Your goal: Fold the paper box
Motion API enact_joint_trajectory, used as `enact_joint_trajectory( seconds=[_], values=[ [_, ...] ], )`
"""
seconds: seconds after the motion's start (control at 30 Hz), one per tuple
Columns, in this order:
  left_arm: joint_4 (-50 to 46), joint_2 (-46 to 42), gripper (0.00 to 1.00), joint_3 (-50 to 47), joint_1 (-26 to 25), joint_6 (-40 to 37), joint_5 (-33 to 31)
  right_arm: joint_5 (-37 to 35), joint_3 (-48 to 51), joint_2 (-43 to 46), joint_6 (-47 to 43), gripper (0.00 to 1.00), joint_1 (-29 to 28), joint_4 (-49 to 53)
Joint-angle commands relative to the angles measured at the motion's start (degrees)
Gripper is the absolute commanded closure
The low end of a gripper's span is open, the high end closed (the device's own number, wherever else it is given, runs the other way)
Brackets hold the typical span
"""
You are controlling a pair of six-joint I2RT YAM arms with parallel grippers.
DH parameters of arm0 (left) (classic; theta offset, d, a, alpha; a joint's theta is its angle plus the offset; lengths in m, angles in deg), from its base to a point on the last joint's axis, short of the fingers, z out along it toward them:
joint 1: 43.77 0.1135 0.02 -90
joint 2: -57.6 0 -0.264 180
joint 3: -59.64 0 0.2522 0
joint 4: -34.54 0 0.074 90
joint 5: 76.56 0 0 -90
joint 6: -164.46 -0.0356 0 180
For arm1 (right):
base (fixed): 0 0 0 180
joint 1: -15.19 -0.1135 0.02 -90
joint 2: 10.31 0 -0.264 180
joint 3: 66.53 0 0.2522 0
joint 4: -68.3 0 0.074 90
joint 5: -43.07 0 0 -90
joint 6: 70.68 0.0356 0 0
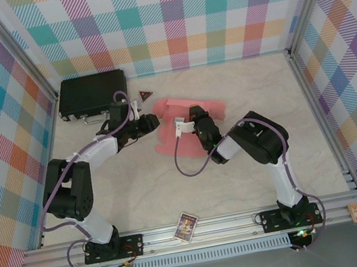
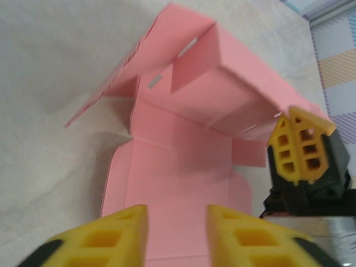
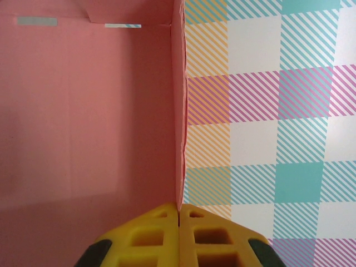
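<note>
Heads up, your right gripper (image 3: 179, 216) is clamped on the paper box (image 3: 83, 111). A raised panel's thin edge runs straight ahead out of its closed fingertips, with pink card on its left and open air plus the checked wall (image 3: 278, 111) on its right. Your left gripper (image 2: 177, 223) is spread, nothing pinched. The box's flat floor panel lies under and ahead of its fingers, and flaps stand up beyond that. Off to its left is bare table (image 2: 50, 83), so lots of room there.
</note>
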Motion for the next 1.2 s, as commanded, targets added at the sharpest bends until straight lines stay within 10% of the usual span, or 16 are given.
enact_joint_trajectory(
  seconds=[0.0,0.43,1.17],
  values=[
    [8.83,1.08,0.73,-2.16,-2.10,7.34,3.04,0.49,0.06,0.08,-0.02,1.00,-0.66,2.92],
    [18.47,12.41,0.83,-3.89,-4.09,18.97,-5.12,0.07,0.34,0.40,-0.55,1.00,-0.66,2.57],
    [16.09,7.78,0.86,-6.79,-1.94,23.79,-16.25,0.07,1.04,0.61,-0.46,1.00,-0.66,2.00]
  ],
)
